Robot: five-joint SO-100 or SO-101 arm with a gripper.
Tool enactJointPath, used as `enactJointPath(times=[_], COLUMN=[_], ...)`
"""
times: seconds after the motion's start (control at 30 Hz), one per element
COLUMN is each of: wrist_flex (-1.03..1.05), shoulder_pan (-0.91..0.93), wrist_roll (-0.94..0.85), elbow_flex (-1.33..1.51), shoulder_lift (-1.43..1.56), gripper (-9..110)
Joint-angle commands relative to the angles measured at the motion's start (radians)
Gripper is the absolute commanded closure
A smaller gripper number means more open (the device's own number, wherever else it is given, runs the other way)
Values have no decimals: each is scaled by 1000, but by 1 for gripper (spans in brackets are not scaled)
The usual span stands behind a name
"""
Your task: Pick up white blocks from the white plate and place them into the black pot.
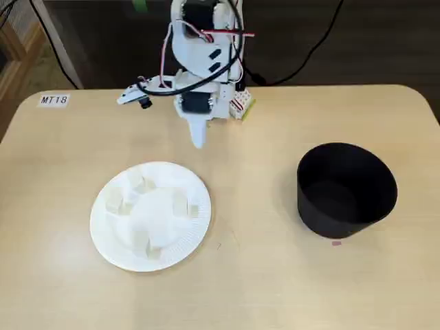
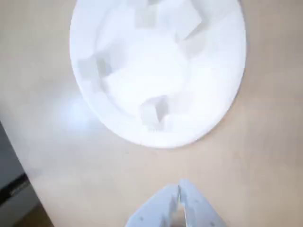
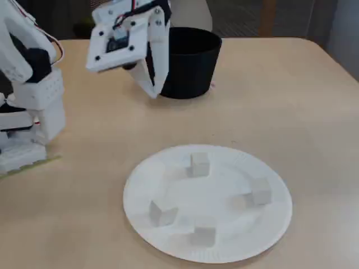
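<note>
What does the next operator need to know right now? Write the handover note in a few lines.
End effector: shut, empty, held above the bare table on the arm's side of the plate.
White plate: on the table in front of the arm, holding four white blocks spread around its inside.
Black pot: upright on the table, apart from the plate; no block visible inside it in a fixed view.
Done: apparently nothing moved yet.
Left: pick each block off the plate and drop it in the pot.
</note>
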Motion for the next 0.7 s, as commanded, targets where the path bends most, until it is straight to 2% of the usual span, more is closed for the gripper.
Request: enactJointPath(times=[0.0,0.13,0.33,0.67], wrist_flex=[11,49,169,170], shoulder_pan=[137,212,330,403], wrist_roll=[-17,-60,-233,-347], elbow_flex=[-109,-235,-402,-607], shoulder_lift=[-67,-189,-422,-632], gripper=[104,104,104,104])
